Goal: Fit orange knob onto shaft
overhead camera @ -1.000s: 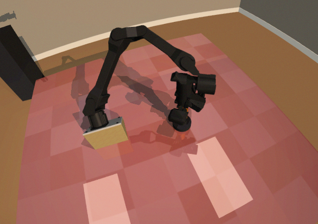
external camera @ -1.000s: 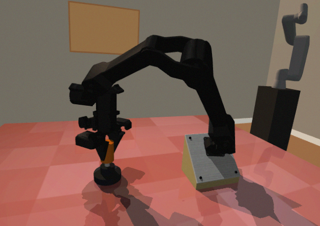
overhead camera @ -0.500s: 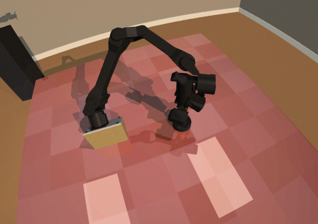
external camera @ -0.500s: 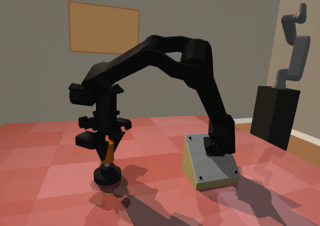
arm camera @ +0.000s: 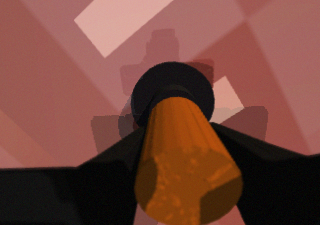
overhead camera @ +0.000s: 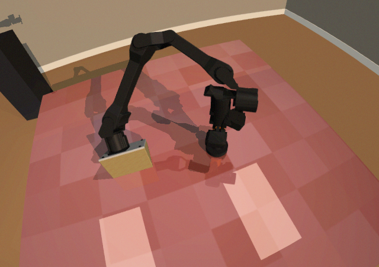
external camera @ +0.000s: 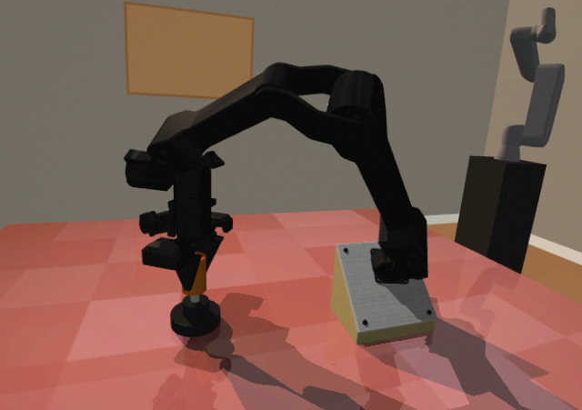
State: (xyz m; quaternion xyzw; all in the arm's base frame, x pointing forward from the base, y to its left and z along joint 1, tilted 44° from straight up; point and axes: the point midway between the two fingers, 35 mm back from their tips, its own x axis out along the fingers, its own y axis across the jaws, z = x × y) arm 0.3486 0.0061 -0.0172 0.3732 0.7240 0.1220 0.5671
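The orange knob [external camera: 200, 278] [arm camera: 187, 150] is upright between the fingers of my gripper [external camera: 197, 274] [arm camera: 177, 130], which is shut on it. The black round pedestal [external camera: 195, 318] [overhead camera: 217, 151] [arm camera: 172, 75] stands directly below the knob. A short piece of the silver shaft [external camera: 195, 298] shows between the knob's lower end and the pedestal's raised collar, so the knob is not down on the pedestal. The knob's hole and the shaft's flat side are hidden. In the top view the gripper hides nearly all of the knob.
The arm's base stands on a wedge block with a grey metal top [external camera: 376, 297] and yellow sides [overhead camera: 128, 163], to one side of the pedestal. A dark column [external camera: 488, 208] [overhead camera: 21, 74] with a grey arm [external camera: 543, 105] stands in the background. Shadows and bright patches cross the red tiled surface.
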